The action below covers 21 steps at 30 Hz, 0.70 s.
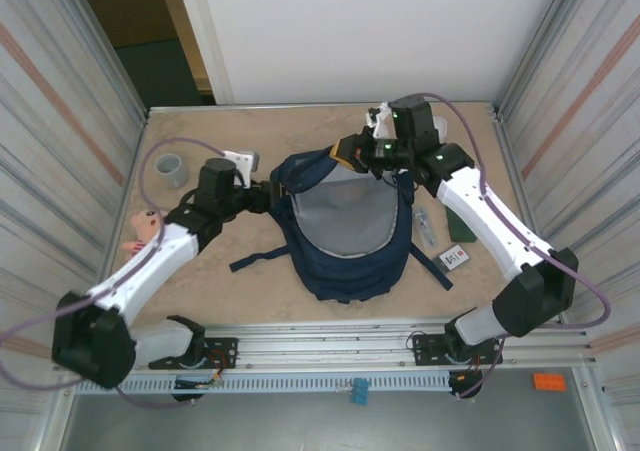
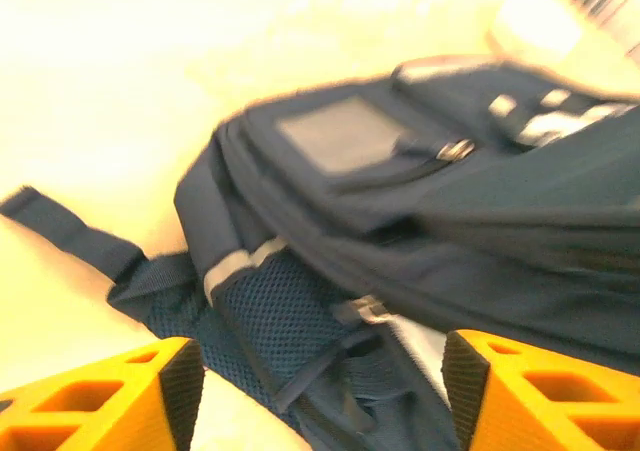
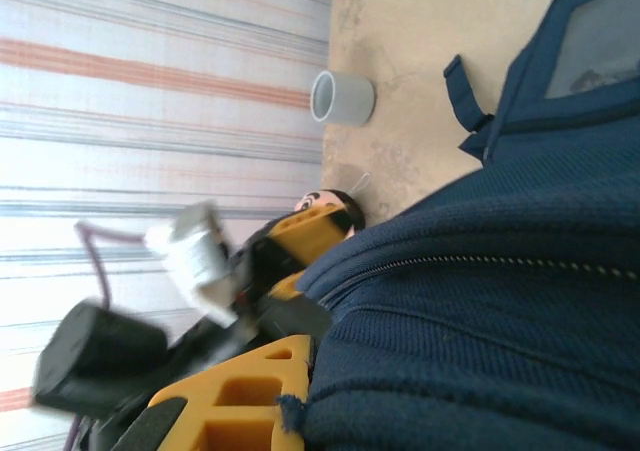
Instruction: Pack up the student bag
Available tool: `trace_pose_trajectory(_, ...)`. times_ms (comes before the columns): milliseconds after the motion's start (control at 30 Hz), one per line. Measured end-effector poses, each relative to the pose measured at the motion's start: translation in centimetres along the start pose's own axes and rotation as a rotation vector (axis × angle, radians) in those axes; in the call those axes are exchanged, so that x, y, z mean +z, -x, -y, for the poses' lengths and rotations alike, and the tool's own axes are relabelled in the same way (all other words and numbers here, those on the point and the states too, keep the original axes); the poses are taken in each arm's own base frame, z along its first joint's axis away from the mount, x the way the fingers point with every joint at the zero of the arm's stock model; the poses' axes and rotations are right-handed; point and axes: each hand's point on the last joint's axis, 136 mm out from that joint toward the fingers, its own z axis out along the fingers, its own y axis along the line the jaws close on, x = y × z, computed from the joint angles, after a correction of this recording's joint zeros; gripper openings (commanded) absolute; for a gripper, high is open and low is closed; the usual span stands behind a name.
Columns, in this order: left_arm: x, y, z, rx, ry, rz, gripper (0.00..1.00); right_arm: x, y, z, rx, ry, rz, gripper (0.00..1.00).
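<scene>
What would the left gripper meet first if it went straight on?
The student bag: its mesh side pocket sits directly ahead of the left gripper, between its open fingers. Blur leaves the distance unclear.

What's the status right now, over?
Left hand open beside navy blue fabric backpack. Right hand shut on its top edge. Bag mouth open.

No word, number or brand mark can be read in any view. The small white card (image 1: 455,258), right of centre in the top view, carries dark and red print that is too small to make out. The grey rectangular patch (image 2: 343,131) on the navy blue fabric backpack (image 2: 520,206), upper middle of the left wrist view, is blurred and shows no legible lettering.
</scene>
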Motion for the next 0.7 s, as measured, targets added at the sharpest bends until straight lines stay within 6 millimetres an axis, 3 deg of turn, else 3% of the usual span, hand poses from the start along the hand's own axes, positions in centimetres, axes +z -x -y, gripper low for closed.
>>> trace_pose_trajectory(167, -3.8, 1.0, -0.2, -0.017, 0.025, 0.074, 0.69, 3.4, 0.8, -0.6, -0.007, 0.016, -0.013, 0.00)
trace_pose_trajectory(400, -5.0, -0.4, -1.4, -0.011, 0.094, 0.028, 0.70, 5.5, 1.8, -1.8, -0.026, 0.036, 0.031, 0.02)
trace_pose_trajectory(500, -5.1, -0.8, -1.6, 0.006, 0.100, 0.010, 0.69, 5.9, 1.6, -1.7, -0.018, 0.028, 0.039, 0.35)
trace_pose_trajectory(567, -5.3, -0.9, -1.5, 0.012, 0.095, 0.010, 0.70, 5.9, 1.2, -1.7, -0.015, 0.025, 0.042, 0.47)
trace_pose_trajectory(700, -6.3, -0.3, -1.2, 0.013, 0.083, 0.044, 0.70, 5.2, -2.5, 0.6, 0.018, -0.037, -0.006, 0.57)
